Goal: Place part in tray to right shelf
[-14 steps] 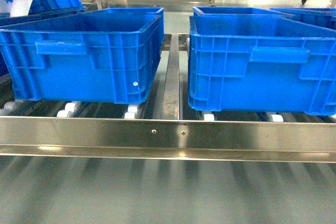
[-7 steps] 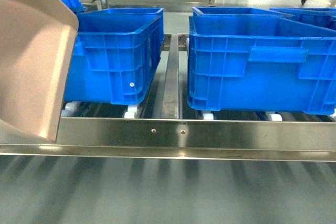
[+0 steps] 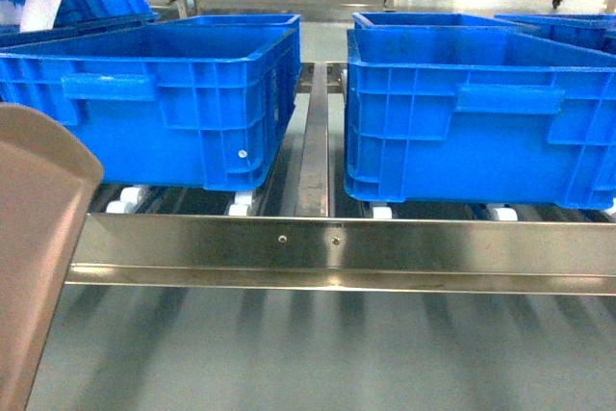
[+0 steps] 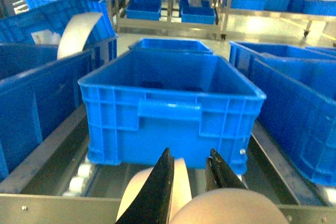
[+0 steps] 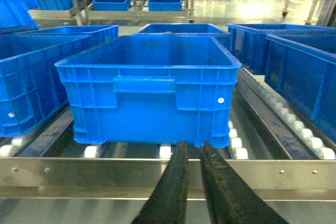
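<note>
At lower left of the head view, tray tilted before the shelf rail, left gripper raised, jaws pinching the tray's handle, right gripper raised, level, jaws nearly closed on nothing, part not seen.

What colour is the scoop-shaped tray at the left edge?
Beige. The tray shows best in the head view, before the steel rack.

Warehouse — blue crates on roller racks.
</note>
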Tool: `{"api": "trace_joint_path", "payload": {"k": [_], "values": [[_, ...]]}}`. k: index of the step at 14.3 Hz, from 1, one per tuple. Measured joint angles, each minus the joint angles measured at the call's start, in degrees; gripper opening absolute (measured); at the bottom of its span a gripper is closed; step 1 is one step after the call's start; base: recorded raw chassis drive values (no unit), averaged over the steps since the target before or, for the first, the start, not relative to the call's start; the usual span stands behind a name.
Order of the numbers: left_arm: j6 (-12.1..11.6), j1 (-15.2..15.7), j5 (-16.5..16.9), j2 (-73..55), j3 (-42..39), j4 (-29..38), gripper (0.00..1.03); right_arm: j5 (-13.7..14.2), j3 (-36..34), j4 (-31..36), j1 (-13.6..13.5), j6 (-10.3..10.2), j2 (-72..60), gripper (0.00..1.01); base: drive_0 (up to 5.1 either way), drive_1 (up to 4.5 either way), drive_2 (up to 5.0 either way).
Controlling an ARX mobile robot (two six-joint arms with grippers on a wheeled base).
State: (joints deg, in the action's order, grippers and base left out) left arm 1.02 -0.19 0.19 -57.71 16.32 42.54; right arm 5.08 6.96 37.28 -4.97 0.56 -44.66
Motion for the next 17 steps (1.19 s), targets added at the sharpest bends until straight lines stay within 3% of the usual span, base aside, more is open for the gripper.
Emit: {"api": "trace_joint_path", "payload": {"k": [1, 2, 5, 6, 10, 11, 17], "values": [[0.07, 0.00, 0.26, 2.49, -2.86, 0.24, 0.13, -4.20, -1.27, -1.84, 4.04, 0.02, 2.97, 0.01, 0.0, 0.00, 0.0], [0.00, 0.02, -0.11, 5.22, -4.68, -0.57, 0.13, -4.42, -2.21, -3.37, 5.38, -0.26, 5.60, 0.02, 0.0, 0.00, 0.0], [0.00, 0.11, -0.22, 12.17, -10.51, -5.46, 0.13, -5.01, -4.50, -8.31, 5.01, -0.33, 13.16, 0.02, 0.0, 0.00, 0.0], [0.00, 0.11, -0.20, 14.93, -11.58, -6.71, 0.13, -5.01, -6.23, -6.82, 4.98, -0.33, 13.73, 0.02, 0.0, 0.00, 0.0], [0.00, 0.11, -0.22, 24.00, -14.21, -12.44, 0.13, -5.03, -6.23, -15.47, 4.98, -0.37, 22.49, 0.02, 0.0, 0.00, 0.0], [0.00, 0.11, -0.42, 24.44, -15.47, -10.23, 0.13, -5.03, -6.23, -17.03, 4.98, -0.39, 24.33, 0.02, 0.0, 0.00, 0.0], [-0.02, 0.11, -0.24, 37.64, -15.47, -22.99, 0.13, -5.03, -6.23, -25.31, 4.98, -0.52, 32.72, 0.02, 0.0, 0.00, 0.0]]}}
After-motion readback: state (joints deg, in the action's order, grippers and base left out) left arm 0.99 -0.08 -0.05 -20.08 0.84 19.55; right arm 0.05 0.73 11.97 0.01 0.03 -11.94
